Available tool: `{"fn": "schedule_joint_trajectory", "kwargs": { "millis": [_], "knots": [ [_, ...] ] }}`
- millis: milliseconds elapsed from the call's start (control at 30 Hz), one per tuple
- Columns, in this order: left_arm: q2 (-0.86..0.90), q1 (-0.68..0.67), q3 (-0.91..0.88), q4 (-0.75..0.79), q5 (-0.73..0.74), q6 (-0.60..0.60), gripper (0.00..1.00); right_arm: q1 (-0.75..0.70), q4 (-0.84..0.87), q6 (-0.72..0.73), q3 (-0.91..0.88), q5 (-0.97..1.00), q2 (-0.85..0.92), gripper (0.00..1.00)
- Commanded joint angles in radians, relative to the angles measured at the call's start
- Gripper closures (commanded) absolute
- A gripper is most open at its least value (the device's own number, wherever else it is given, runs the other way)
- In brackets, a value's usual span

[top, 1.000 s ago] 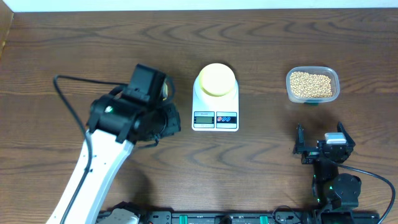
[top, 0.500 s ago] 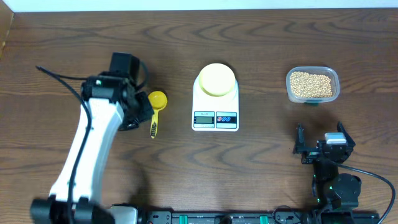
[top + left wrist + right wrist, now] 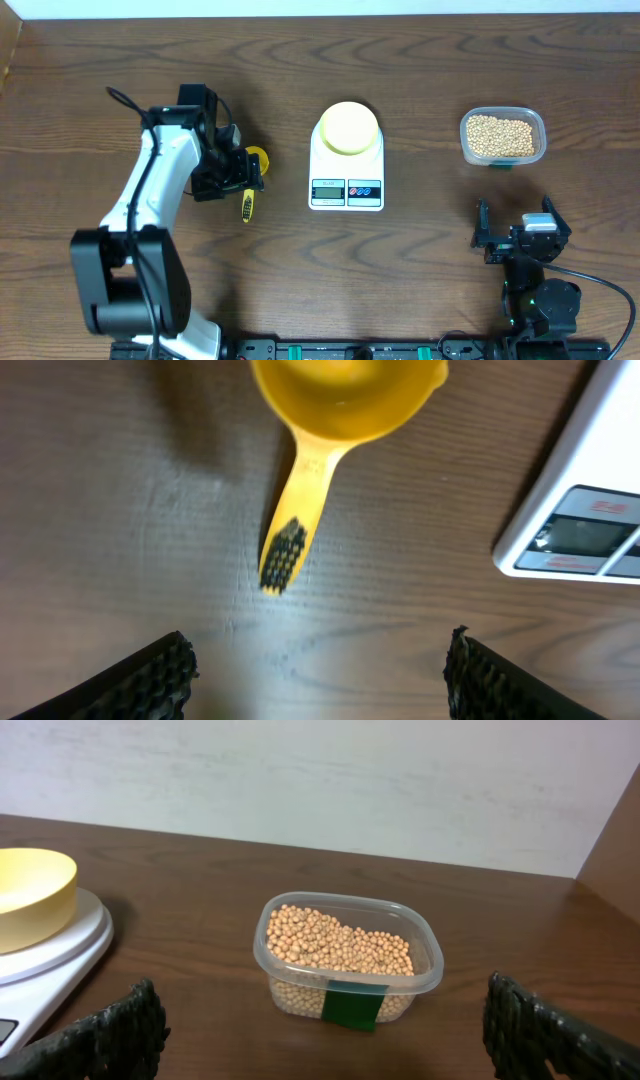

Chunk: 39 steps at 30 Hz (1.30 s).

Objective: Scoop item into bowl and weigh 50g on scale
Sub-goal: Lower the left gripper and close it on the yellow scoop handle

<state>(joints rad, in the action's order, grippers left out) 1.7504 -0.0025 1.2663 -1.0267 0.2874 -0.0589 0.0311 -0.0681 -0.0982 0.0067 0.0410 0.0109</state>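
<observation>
L claw (image 3: 318, 680) jaws apart; glossy yellow plastic scoop (image 3: 335, 415) lies just ahead. R claw (image 3: 322, 1038) apart too; round tan beans (image 3: 335, 945) in clear tub (image 3: 425, 965) ahead. Pale round bowl (image 3: 348, 127) on white scale (image 3: 346, 188), right of L claw.

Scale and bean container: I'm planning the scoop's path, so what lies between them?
Only bare wooden table between the scale and the clear bean container, as the overhead view shows.

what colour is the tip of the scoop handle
Black handle tip on a yellow scoop; clearest in the left wrist view.
</observation>
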Motion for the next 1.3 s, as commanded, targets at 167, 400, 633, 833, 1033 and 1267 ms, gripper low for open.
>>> {"fn": "schedule_joint_trajectory", "kwargs": {
  "millis": [167, 400, 633, 833, 1033, 1267],
  "knots": [
    [0.106, 0.004, -0.005, 0.024, 0.095, 0.141, 0.19, 0.005, -0.004, 0.007, -0.002, 0.005, -0.005, 0.01],
    [0.118, 0.004, -0.053, 0.119, 0.095, 0.169, 0.18, 0.005, -0.004, 0.007, -0.002, 0.005, -0.005, 0.01],
    [0.118, 0.013, -0.172, 0.269, 0.094, 0.171, 0.19, 0.005, -0.004, 0.007, -0.002, 0.005, -0.005, 0.01],
    [0.118, 0.020, -0.218, 0.364, 0.098, 0.171, 0.32, 0.005, -0.003, 0.007, -0.001, 0.005, -0.005, 0.01],
    [0.118, 0.019, -0.223, 0.360, 0.098, 0.171, 0.47, 0.005, -0.004, 0.007, -0.001, 0.005, -0.005, 0.01],
    [0.118, 0.019, -0.223, 0.359, 0.098, 0.171, 0.52, 0.005, -0.003, 0.007, -0.002, 0.005, -0.005, 0.01]
  ]
}}
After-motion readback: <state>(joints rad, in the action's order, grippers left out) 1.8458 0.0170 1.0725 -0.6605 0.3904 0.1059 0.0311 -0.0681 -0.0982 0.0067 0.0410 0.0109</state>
